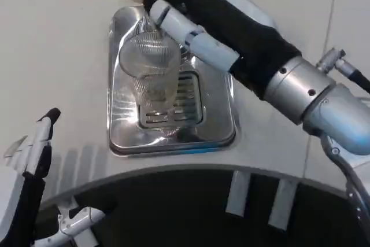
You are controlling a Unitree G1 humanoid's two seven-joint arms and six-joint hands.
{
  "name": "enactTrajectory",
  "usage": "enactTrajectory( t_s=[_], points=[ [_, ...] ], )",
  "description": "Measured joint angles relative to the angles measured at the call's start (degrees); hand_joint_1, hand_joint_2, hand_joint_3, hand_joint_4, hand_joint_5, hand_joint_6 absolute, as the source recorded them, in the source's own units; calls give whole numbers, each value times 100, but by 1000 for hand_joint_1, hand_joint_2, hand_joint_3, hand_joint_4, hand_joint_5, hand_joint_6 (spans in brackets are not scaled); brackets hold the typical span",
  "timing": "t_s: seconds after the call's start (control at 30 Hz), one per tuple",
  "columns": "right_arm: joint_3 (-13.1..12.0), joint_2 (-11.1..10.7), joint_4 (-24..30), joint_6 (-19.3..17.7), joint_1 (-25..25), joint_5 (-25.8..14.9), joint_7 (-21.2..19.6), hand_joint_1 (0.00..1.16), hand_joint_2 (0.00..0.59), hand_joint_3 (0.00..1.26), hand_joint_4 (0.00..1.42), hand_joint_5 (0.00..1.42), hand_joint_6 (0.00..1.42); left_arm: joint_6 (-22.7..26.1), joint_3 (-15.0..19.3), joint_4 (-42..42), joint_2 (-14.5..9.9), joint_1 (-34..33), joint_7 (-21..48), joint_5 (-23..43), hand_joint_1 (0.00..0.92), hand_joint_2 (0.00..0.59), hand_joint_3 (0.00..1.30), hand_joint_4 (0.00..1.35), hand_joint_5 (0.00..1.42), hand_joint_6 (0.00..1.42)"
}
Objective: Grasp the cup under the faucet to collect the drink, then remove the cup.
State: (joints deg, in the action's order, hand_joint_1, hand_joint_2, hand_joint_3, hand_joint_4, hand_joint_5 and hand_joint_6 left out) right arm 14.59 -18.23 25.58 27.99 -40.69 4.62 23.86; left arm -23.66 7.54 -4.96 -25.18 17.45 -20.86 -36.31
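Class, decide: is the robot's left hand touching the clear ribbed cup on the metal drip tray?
Apart. In the head view the left hand hangs low at the left, with bare white table between it and the cup on the drip tray.

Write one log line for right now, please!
right hand: open above ribbed clear glass cup | cup: on shiny steel drip tray | left hand: open, waiting

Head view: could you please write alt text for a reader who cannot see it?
The right hand is open above a ribbed clear cup on a shiny steel drip tray on a white table. The left hand waits at lower left, holding nothing.
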Motion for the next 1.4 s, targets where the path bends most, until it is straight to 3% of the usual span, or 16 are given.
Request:
enactTrajectory(
  t_s=[0.17, 0.3, 0.5, 0.8, 0.93, 1.1, 1.4],
  points=[
    [402, -441, 164, 110, -281, 577, 245, 0, 560, 0, 0, 0, 0, 0, -15, 23, 39, -33, 0, -3, 57, 67, 0, 0, 107, 105],
    [867, -817, 295, 170, -583, 1403, 534, 0, 561, 0, 0, 0, 0, 42, -65, 62, 58, -105, 0, -12, 17, 54, 0, 0, 107, 105],
    [1281, -1088, 438, 102, -753, 2361, 840, 0, 570, 0, 0, 0, 0, 199, -122, 138, 70, -250, 0, -26, 0, 47, 0, 0, 107, 107],
    [1424, -1090, 628, 81, -744, 3233, 1229, 0, 584, 0, 0, 0, 0, 290, -179, 296, 112, -668, 0, 0, 0, 24, 0, 0, 118, 146],
    [1470, -936, 633, 81, -781, 3578, 1494, 0, 586, 0, 0, 0, 0, 289, -244, 431, 113, -1029, 24, 73, 0, 8, 0, 0, 93, 137],
    [1435, -816, 570, 75, -821, 3696, 1641, 0, 586, 0, 0, 0, 0, 288, -442, 600, 113, -1317, 241, 201, 0, 0, 0, 0, 2, 42],
    [1274, -583, 344, -94, -845, 3773, 1735, 0, 586, 0, 0, 0, 0, 180, -643, 842, 16, -1661, 756, 410, 23, 0, 0, 0, 0, 1]
  ],
)
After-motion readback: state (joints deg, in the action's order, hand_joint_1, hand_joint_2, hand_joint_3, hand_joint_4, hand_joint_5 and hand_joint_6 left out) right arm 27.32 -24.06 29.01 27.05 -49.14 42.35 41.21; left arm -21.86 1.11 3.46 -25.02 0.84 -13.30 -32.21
